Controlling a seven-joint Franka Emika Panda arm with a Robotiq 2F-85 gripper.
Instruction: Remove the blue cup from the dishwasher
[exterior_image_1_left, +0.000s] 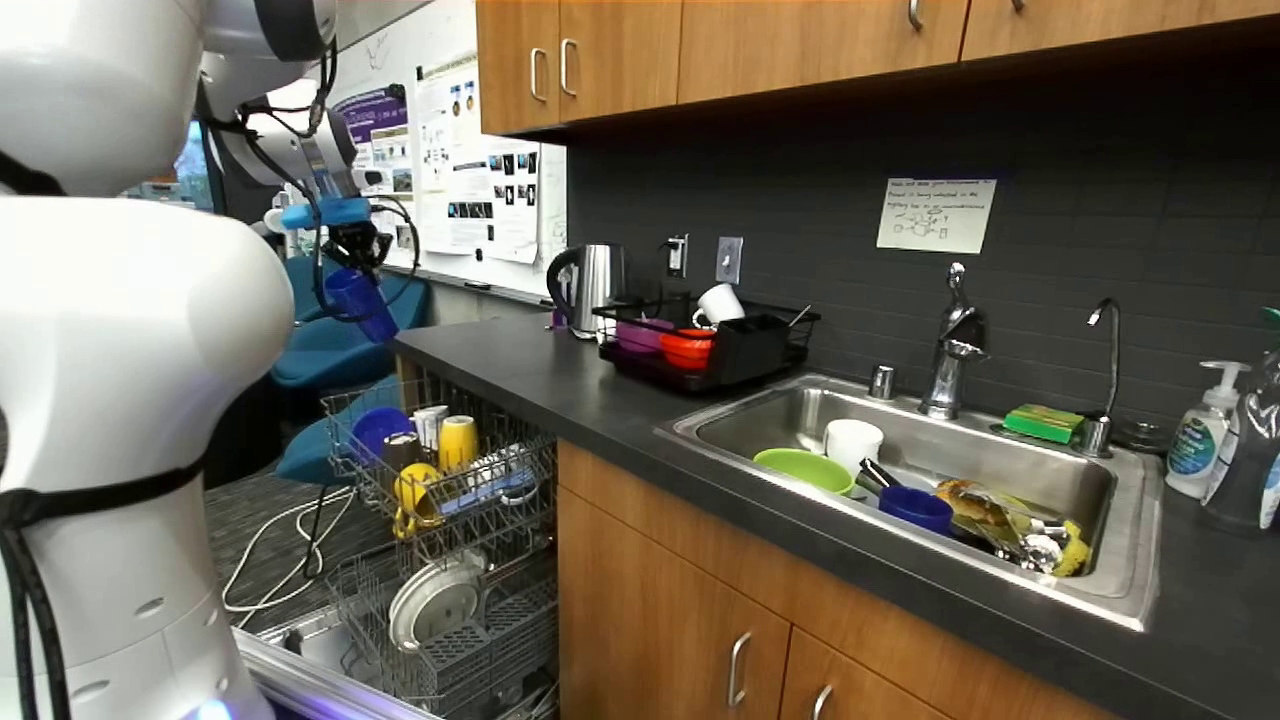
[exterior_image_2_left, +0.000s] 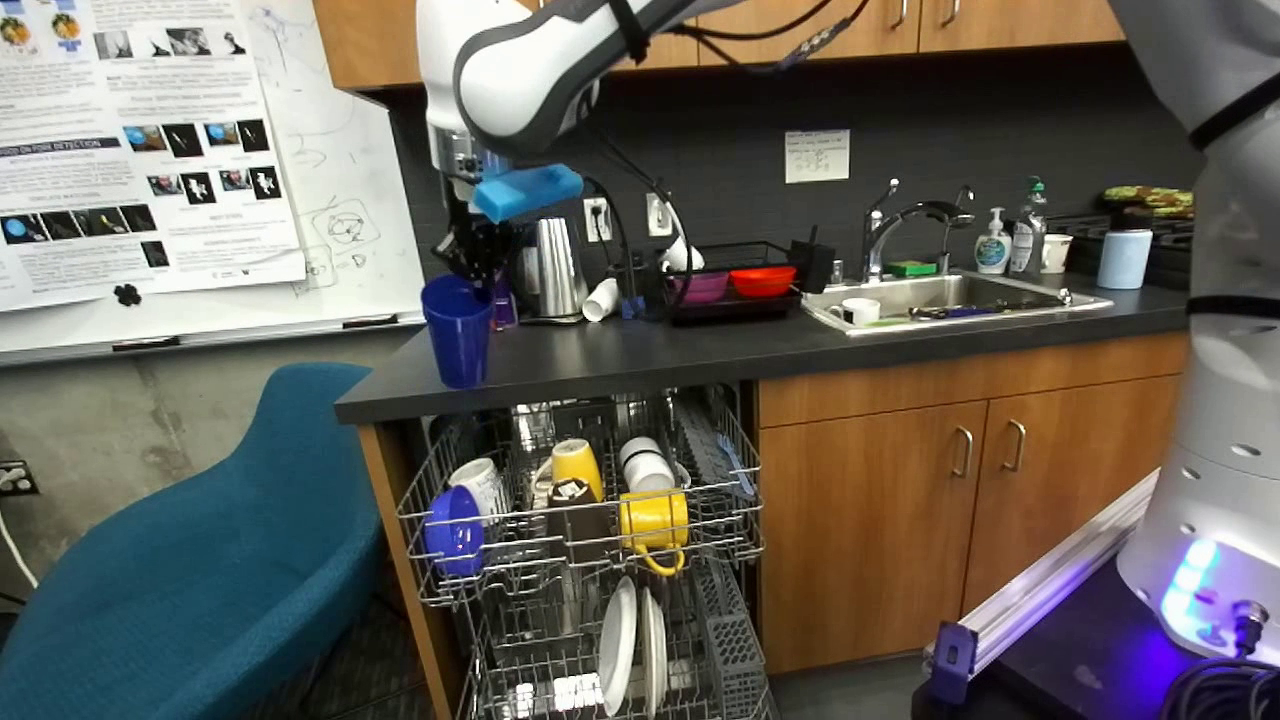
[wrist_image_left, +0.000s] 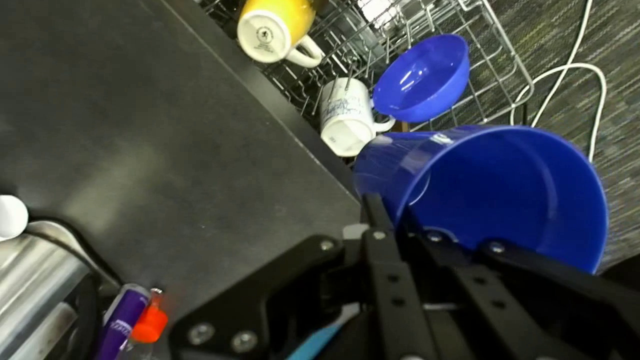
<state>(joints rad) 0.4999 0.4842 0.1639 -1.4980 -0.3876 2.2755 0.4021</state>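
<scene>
Out of the dishwasher (exterior_image_2_left: 540, 640), the blue cup (exterior_image_2_left: 458, 335) has yet to be set down

The tool (wrist_image_left: 392, 212) is clamped on the cup's wall near the rim: in the wrist view one fingertip sits inside and its mate outside, the plastic pinched between them. The blue cup hangs mouth up and leaning, higher than the upper rack (exterior_image_2_left: 510, 580) and by the end corner of the worktop (exterior_image_2_left: 620, 365). I cannot tell for certain whether its base is over the surface or just past the edge.

The removal itself looks done; the step in hand, as I judge it, is the carry to a resting place. The task names no destination, though the worktop seems likeliest. In that case the next move calls for bringing the cup inward, stopping short of the kettle (exterior_image_1_left: 600, 290) and the white cup (exterior_image_2_left: 602, 300) beside it, while turning the wrist until the base is level. A slow descent should follow, with the fingers parting only once the base bears on the surface. Letting go at this lean, so near the corner, could drop the cup towards the blue bowl (exterior_image_2_left: 455, 530) below.
</scene>
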